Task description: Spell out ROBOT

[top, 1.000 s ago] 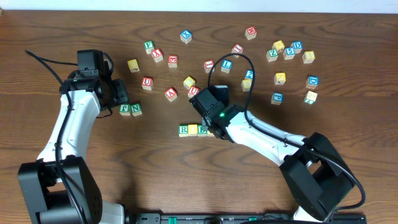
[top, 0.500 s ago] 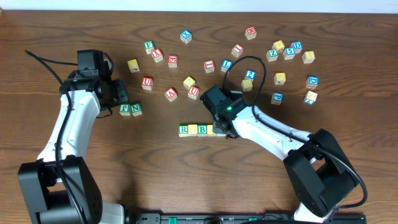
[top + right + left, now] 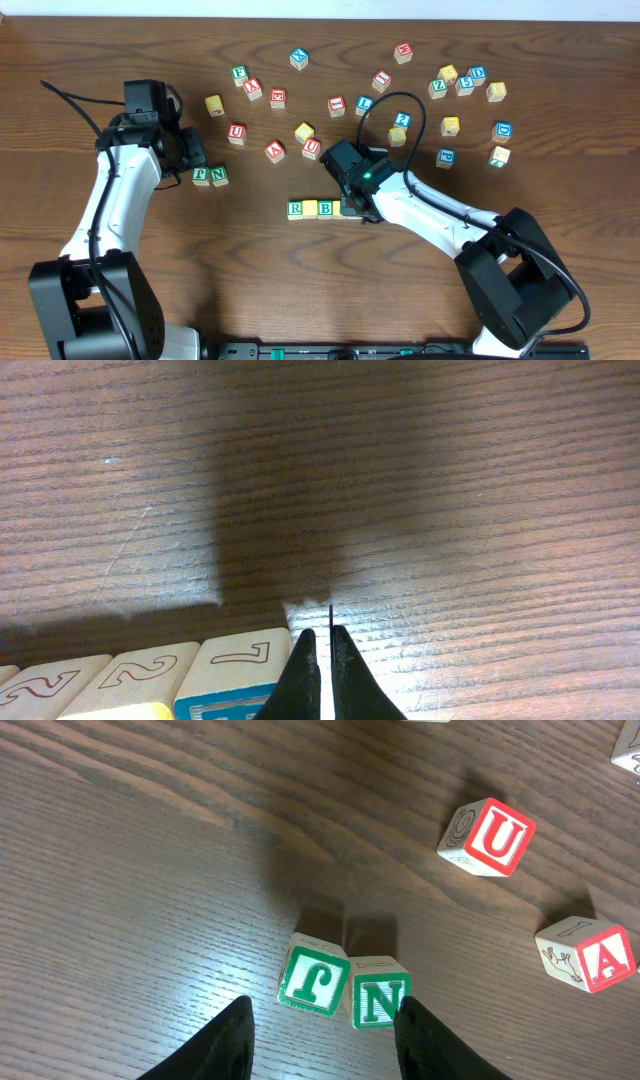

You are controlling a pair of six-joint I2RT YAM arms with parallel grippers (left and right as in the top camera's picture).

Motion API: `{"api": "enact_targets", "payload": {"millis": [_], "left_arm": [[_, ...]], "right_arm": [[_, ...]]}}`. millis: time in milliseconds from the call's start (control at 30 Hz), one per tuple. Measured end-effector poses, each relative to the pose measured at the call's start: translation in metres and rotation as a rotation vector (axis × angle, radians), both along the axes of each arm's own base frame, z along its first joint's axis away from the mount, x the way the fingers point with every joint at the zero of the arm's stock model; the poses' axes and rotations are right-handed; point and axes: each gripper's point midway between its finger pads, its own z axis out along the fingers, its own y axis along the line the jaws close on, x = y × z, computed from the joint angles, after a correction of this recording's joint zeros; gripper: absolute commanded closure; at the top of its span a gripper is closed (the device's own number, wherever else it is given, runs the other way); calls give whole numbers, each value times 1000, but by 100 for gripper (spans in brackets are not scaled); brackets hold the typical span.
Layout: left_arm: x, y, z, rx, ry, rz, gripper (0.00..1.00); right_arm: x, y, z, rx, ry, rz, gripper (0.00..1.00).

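Note:
A row of letter blocks lies mid-table: green R [image 3: 295,209], a yellow block [image 3: 311,208] and green B [image 3: 327,209], with two more blocks partly hidden under my right gripper [image 3: 354,207]. That gripper is shut and empty, its tips on the table beside the row's right end. In the right wrist view the shut fingers [image 3: 320,660] touch the side of the end block [image 3: 235,670]. My left gripper [image 3: 322,1025] is open and empty, above a green pair, a J-like block [image 3: 313,980] and N [image 3: 380,995]. Loose letter blocks are scattered at the back.
Red U [image 3: 488,838] and red A [image 3: 590,955] blocks lie right of the left gripper. Several loose blocks spread across the back, from a yellow block [image 3: 213,104] to a cluster at the far right [image 3: 465,82]. A cable [image 3: 375,100] loops over the right arm.
My right gripper has moved right along the row, uncovering the green B block, and now stays at the row's right end. The left arm has not moved.

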Motion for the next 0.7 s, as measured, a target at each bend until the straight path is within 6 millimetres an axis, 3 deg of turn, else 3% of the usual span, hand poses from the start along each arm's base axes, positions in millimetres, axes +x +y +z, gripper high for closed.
{"api": "enact_targets", "payload": {"millis": [700], "left_arm": [[0, 0, 0, 0, 0, 0, 55]], "right_arm": [[-1, -2, 0, -3, 3, -26, 99]]}}
